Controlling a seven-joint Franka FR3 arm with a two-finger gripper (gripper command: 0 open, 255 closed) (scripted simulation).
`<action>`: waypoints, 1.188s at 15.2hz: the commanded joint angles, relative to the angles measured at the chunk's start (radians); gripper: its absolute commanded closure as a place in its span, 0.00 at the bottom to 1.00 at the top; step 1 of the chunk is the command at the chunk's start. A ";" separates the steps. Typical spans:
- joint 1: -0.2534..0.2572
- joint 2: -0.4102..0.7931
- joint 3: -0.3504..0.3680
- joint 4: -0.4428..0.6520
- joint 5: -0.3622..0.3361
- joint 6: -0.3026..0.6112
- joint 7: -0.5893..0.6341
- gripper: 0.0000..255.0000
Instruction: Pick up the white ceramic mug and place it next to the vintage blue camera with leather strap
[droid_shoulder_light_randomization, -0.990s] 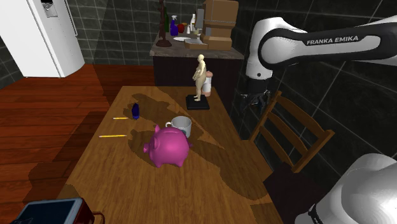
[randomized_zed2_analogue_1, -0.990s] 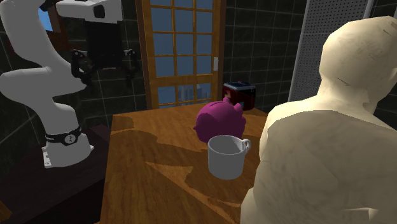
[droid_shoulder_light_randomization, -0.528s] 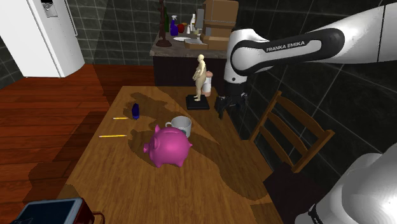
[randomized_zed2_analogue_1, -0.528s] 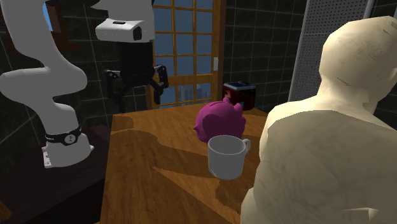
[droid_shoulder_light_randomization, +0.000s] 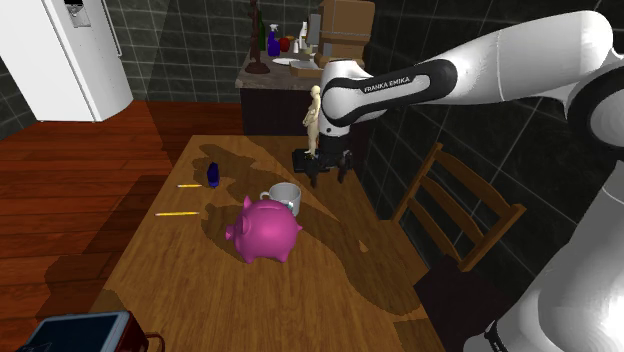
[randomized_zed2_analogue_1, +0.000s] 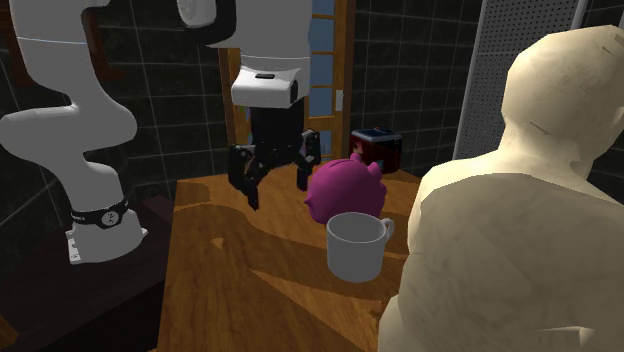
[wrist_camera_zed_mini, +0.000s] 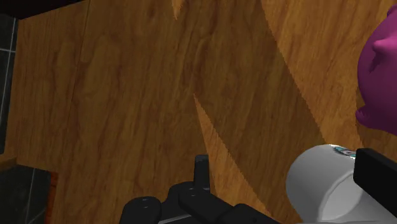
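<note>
A white mug (droid_shoulder_light_randomization: 285, 196) stands upright on the wooden table (droid_shoulder_light_randomization: 340, 270), just behind a pink piggy bank (droid_shoulder_light_randomization: 265, 230). In the second exterior view the mug (randomized_zed2_analogue_1: 355, 248) is in front of the piggy bank (randomized_zed2_analogue_1: 345, 187). My black gripper (droid_shoulder_light_randomization: 325, 175) hangs open above the table, a little to the shoulder view's right of the mug, near the figurine's base. Its fingers stand apart (randomized_zed2_analogue_1: 275, 190) with nothing between them. In the wrist view the mug (wrist_camera_zed_mini: 318, 188) lies beside the gripper (wrist_camera_zed_mini: 289, 168). The blue camera (droid_shoulder_light_randomization: 85, 335) sits at the table's near corner, also seen as the camera (randomized_zed2_analogue_1: 378, 148) behind the piggy bank.
A tan human figurine (droid_shoulder_light_randomization: 315, 125) on a dark base stands at the table's far end and looms large (randomized_zed2_analogue_1: 510, 200) in the second exterior view. A small blue object (droid_shoulder_light_randomization: 213, 175) and yellow pencils (droid_shoulder_light_randomization: 177, 213) lie on the table. A wooden chair (droid_shoulder_light_randomization: 455, 205) stands beside it.
The arm has swung from over the chair toward the shoulder view's left and come down over the table near the mug. The fingers stay apart. The mug has not moved.
</note>
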 joint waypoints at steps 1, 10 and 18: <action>0.006 0.077 0.003 0.079 -0.002 0.003 0.013 0.00; 0.033 0.320 0.008 0.316 -0.010 0.022 0.052 0.00; 0.036 0.336 0.008 0.278 -0.010 0.076 0.051 0.00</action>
